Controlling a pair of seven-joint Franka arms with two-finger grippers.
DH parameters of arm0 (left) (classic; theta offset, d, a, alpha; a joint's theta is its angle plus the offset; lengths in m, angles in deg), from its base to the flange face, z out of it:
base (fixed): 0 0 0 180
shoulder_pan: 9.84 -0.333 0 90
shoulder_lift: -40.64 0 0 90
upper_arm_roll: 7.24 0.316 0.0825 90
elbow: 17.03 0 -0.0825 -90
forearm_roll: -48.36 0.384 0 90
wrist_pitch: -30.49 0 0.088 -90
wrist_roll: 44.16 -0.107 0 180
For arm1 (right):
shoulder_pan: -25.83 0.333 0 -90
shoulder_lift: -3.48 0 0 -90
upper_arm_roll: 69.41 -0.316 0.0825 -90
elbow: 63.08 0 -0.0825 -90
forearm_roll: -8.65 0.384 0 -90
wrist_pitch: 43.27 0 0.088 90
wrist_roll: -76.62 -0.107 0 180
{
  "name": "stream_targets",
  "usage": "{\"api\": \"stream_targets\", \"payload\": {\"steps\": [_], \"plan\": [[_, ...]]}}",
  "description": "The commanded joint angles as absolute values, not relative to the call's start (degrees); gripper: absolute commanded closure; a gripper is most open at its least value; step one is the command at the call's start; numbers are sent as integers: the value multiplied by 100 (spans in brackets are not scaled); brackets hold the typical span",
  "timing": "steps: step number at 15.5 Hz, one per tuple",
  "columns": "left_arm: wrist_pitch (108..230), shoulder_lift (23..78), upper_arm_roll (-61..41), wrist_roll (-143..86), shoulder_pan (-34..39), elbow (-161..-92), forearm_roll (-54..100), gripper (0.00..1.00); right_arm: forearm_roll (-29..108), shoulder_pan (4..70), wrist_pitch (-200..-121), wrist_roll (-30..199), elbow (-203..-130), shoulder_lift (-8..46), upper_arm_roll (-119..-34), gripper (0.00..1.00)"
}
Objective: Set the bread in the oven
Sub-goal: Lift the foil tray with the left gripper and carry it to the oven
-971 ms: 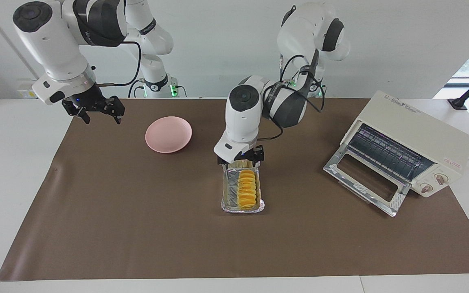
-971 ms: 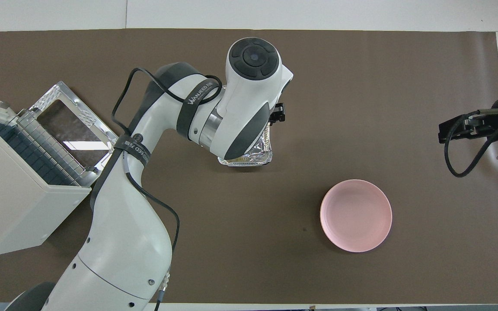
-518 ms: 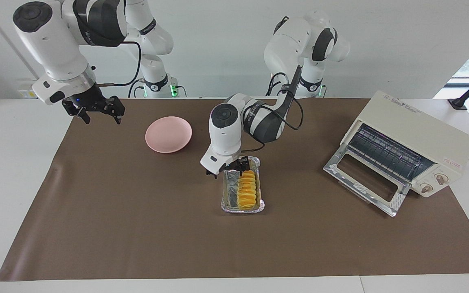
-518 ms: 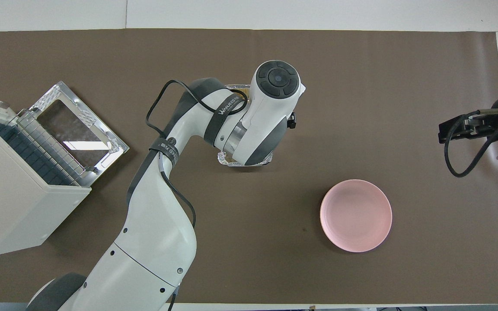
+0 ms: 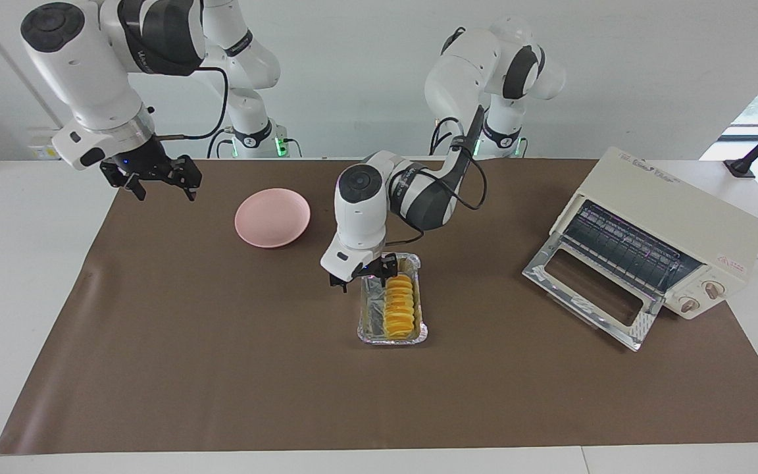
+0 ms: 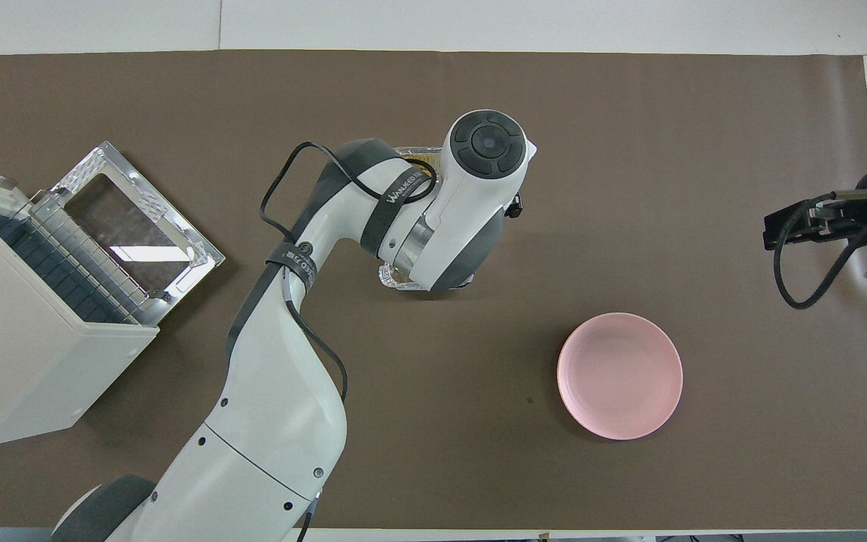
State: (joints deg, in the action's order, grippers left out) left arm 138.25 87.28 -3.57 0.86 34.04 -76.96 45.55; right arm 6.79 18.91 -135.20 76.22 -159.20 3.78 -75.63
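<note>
Small golden yellow-orange ridged bread loaf lies in a rectangular silver foil tray mid-table, lengthwise pointing away from the robots, on the side of the tray toward the left arm's end. Tray sits on the brown mat that covers the white table.

Left gripper is low over the tray's robot-side end, straddling the tray wall toward the right arm's end; one finger inside the tray by the loaf's near end, the other outside. Jaws parted; can't tell if they touch the foil, nothing clearly grasped. In the overhead view the left arm's wrist covers most of the tray, bread hidden there.

Cream-white boxy toaster oven stands at the left arm's end of the table, glass drop-down door lying open flat on the mat, wire rack visible inside, two knobs on the front. Well apart from the tray.

Round pink plate is nearer to the robots than the tray, toward the right arm's end.

Right gripper waits raised over the mat's edge at the right arm's end, fingers spread, holding nothing.
</note>
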Motion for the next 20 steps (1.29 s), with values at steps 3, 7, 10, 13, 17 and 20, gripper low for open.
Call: {"api": "stream_targets", "payload": {"steps": [3,7,10,13,17,20], "plan": [[13913,8994,-276,382,3577,-7556,4678,17,575,1783,-13494,7750,-16037,260,-7653,0],[13877,8986,-276,602,3639,-7583,4669,45,575,1783,-13494,7750,-16037,260,-7653,0],[13904,8977,-285,699,3639,-7583,4643,76,575,1783,-13494,7750,-16037,260,-7653,0],[13913,8968,-276,708,3630,-7592,4643,94,575,1783,-13494,7750,-16037,260,-7653,0],[13825,8950,-267,708,3543,-7662,4669,100,575,1783,-13494,7750,-16037,260,-7653,0],[13282,8645,-5,935,3542,-7662,4625,100,575,1783,-13494,7750,-16037,260,-7653,0]]}}
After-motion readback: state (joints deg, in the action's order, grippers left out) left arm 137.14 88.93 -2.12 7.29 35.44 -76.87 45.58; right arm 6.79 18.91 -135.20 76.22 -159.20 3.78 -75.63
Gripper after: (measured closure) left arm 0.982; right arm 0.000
